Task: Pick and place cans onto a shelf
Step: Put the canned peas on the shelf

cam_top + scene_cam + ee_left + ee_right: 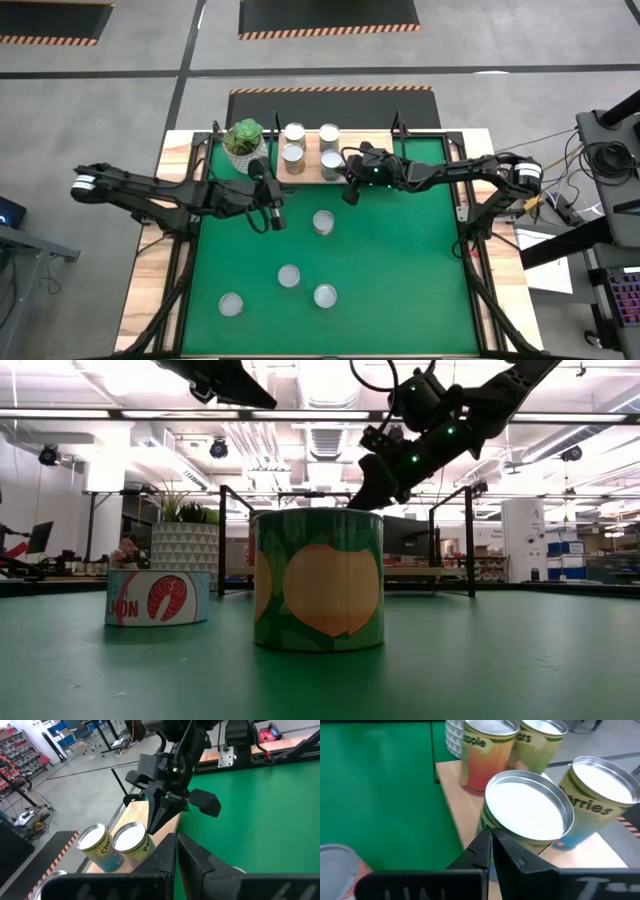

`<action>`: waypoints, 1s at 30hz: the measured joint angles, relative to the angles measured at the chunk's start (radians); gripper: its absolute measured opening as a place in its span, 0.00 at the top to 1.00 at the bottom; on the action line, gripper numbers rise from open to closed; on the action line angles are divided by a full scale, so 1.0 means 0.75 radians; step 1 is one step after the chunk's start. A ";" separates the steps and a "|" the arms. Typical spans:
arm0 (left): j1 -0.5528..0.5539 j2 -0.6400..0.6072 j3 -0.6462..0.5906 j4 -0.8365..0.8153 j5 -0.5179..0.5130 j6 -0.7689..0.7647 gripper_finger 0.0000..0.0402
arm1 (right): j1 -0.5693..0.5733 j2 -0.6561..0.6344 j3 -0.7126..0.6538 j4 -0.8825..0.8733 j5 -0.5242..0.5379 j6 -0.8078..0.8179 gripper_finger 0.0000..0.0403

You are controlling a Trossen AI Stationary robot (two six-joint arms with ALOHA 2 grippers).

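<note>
Between placements: four cans [310, 148] standing on shelf [345, 178], four cans [322, 222] waiting on mat. Right gripper [349, 192] hovering beside shelf, fingers closed, empty. Left gripper [277, 220] closed, empty, near closest loose can. Next: opening, descending, grasping it.

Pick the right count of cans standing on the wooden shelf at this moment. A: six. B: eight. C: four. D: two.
C: the high view shows four cans grouped two by two on the shelf, while four more stand apart on the green mat in front of it.
</note>
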 joint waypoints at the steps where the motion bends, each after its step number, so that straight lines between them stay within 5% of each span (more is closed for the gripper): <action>1: 0.000 -0.001 0.000 0.001 0.000 0.000 1.00 | -0.001 0.000 0.000 0.000 0.001 0.000 0.98; 13: 0.000 0.028 0.000 0.000 0.000 0.005 1.00 | -0.020 0.003 -0.002 -0.173 0.033 -0.046 0.98; 30: 0.000 0.028 0.000 0.018 -0.001 0.015 1.00 | -0.044 0.081 -0.001 -0.013 0.035 -0.097 0.98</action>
